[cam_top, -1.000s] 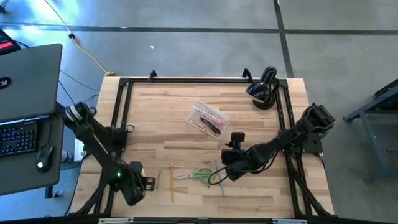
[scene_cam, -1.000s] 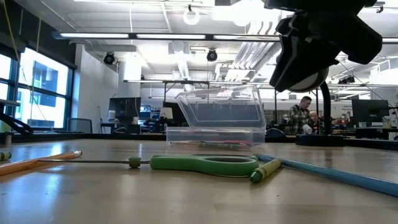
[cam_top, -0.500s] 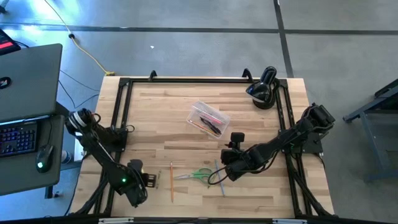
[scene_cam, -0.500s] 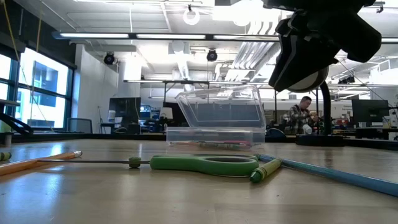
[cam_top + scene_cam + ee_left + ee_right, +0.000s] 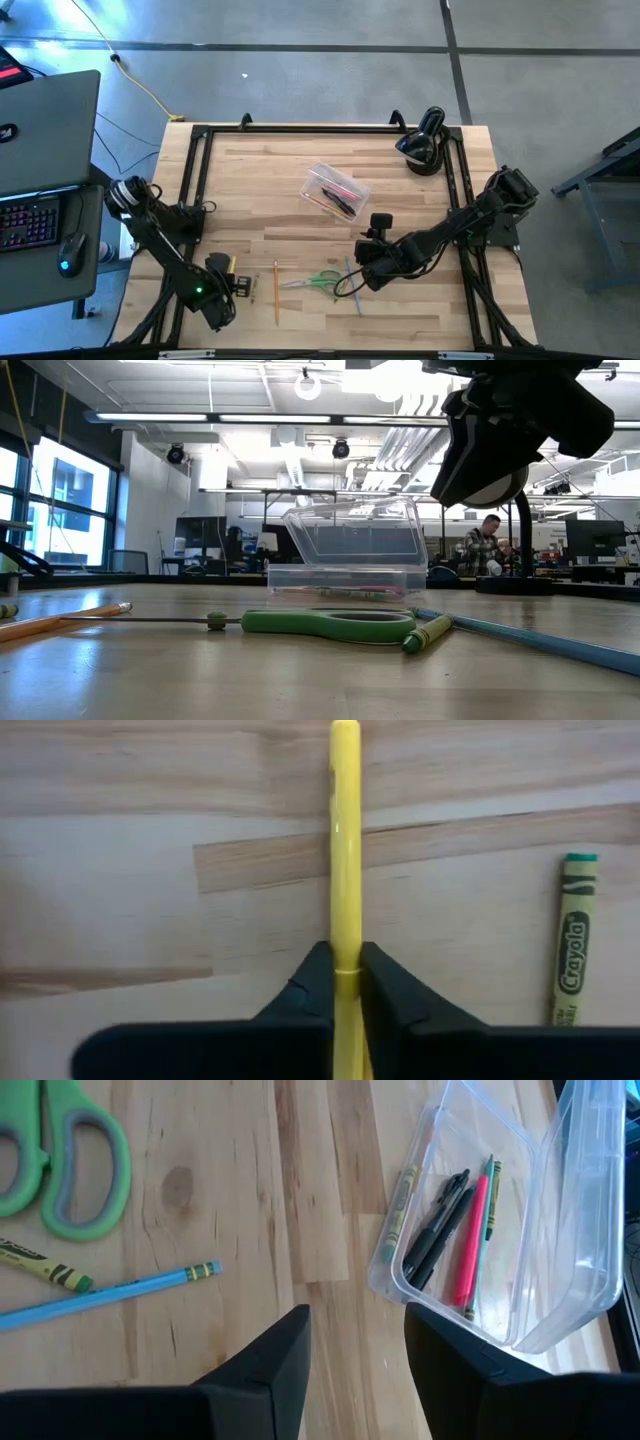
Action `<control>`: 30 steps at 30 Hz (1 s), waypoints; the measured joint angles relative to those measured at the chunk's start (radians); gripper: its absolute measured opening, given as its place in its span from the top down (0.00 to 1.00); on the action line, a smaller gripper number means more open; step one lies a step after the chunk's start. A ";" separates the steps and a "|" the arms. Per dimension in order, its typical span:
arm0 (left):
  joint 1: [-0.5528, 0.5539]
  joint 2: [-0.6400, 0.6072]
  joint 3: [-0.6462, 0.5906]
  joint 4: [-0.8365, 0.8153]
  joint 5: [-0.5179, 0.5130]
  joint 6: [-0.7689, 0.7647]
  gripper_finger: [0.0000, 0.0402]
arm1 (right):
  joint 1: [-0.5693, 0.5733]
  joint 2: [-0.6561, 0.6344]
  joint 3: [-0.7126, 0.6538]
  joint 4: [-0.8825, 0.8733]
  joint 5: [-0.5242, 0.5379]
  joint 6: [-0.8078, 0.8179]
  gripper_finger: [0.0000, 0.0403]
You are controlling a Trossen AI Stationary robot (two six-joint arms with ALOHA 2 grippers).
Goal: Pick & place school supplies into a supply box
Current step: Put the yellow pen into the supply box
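Your left claw point(image 5: 345, 982) is closed on the yellow pencil point(image 5: 345, 850), which runs straight ahead between its fingers: light, stiff, slick, so grip mid-shaft. Right claw point(image 5: 357, 1342) hangs open beside the box point(image 5: 500, 1230).

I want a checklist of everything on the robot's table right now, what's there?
Surface: wooden table, black frame round it.
Job's things: clear supply box, lid open, pens and a crayon inside; green scissors, blue pencil, orange pencil and crayon lie loose.
Clutter: black rounded device at the far right corner.
Grippers: left gripper shut on a yellow pencil; right gripper open, above bare table between the box and the blue pencil.
Cables: yellow cable on the floor.
Surroundings: laptop at left; person far behind.
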 joint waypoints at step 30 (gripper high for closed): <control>0.723 -0.014 -0.008 0.667 -0.346 1.183 0.97 | 0.001 0.000 0.000 0.007 -0.003 -0.004 0.65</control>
